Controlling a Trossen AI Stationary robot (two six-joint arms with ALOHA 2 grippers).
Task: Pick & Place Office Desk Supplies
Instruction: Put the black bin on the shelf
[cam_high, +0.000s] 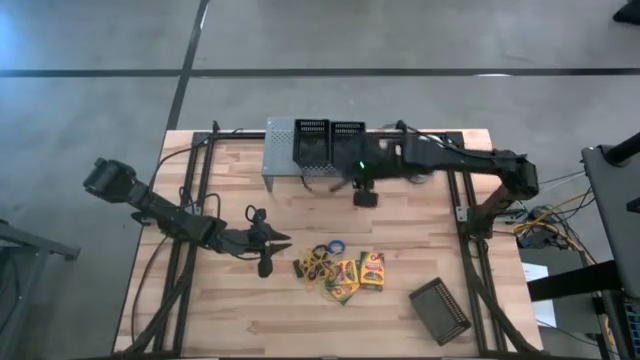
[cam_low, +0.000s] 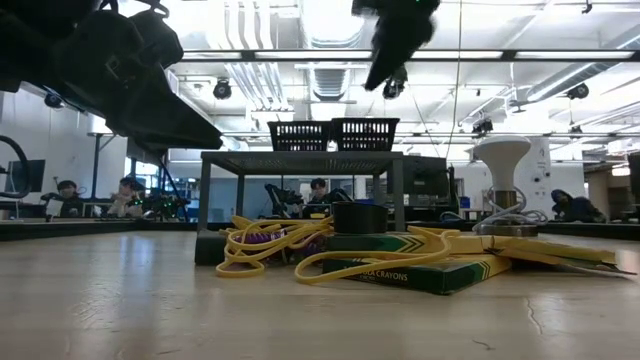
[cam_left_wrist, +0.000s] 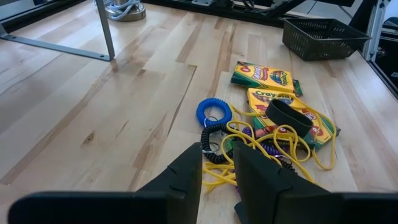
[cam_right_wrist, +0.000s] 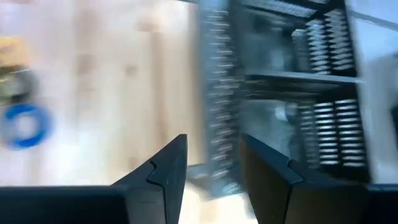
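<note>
The supplies lie in one small heap on the bench (cam_high: 250, 320), near the front and a bit to the right of the middle. There are three crayon boxes (cam_high: 358, 273) side by side, and a tangle of yellow rubber bands (cam_left_wrist: 292, 138) on and beside them. A blue coil loop (cam_left_wrist: 214, 112) and a black band (cam_left_wrist: 289, 117) are in the heap too.

The left gripper (cam_left_wrist: 217, 163) hangs low, just beside the heap, and points at it. Its fingers (cam_left_wrist: 186, 171) stand a little apart — a narrow gap — and hold nothing. The yellow bands and the dark coil are right in front of the tips.

The right gripper (cam_right_wrist: 211, 162) is far from the heap, up by the grey metal stand (cam_high: 285, 150) with two black baskets (cam_high: 328, 135) on it. Its fingers are apart and I see nothing between them.

So I think this is the picking step, and it is the right arm's turn. Next it should move to the heap and down, so a crayon box sits between the fingers, then close. The bands are all tangled — pulling one may drag the others along.
</note>
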